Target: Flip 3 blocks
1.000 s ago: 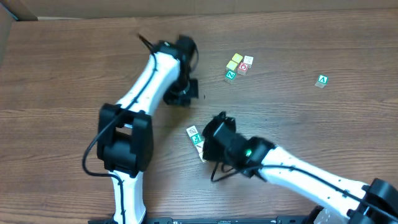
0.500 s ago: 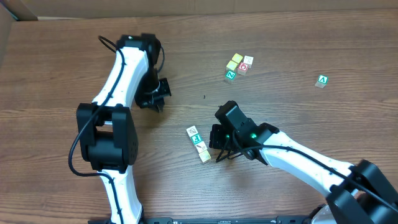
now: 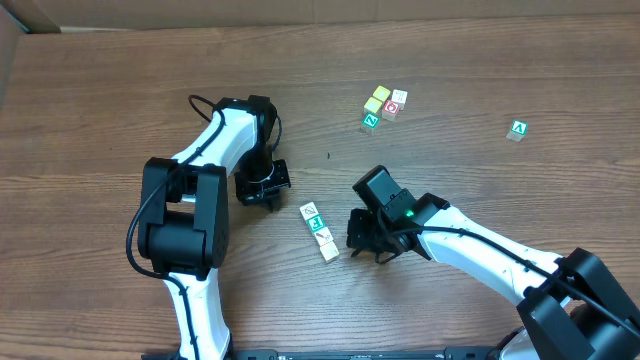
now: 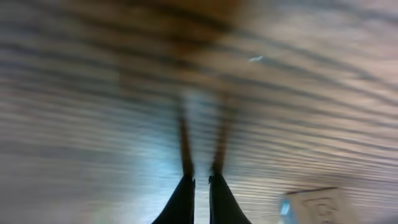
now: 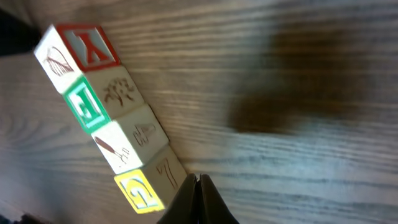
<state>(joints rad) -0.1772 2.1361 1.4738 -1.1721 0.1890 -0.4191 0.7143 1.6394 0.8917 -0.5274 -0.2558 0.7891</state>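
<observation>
The blocks [image 3: 318,229] lie in a tight diagonal row on the wooden table, between the two arms. In the right wrist view the blocks [image 5: 112,149] show a red-letter face, then green-letter, white-picture and yellow-letter faces. My right gripper [image 5: 198,181] is shut and empty, with its tips right beside the yellow-faced end block [image 5: 140,190]. Overhead, the right gripper [image 3: 364,244] sits just right of the row. My left gripper [image 3: 268,192] is low over the table just left of the row. The blurred left wrist view shows the left gripper [image 4: 201,181] shut on nothing, and a block corner [image 4: 317,208] at lower right.
A cluster of yellow, red and green "Z" cubes [image 3: 383,106] sits at the back centre. A lone green "A" cube [image 3: 517,128] lies far right. A cardboard wall [image 3: 10,50] borders the back left corner.
The left arm swung left, then came back down toward the row's left side. The right gripper backed off slightly to the right of the blocks. The row has stayed put.
</observation>
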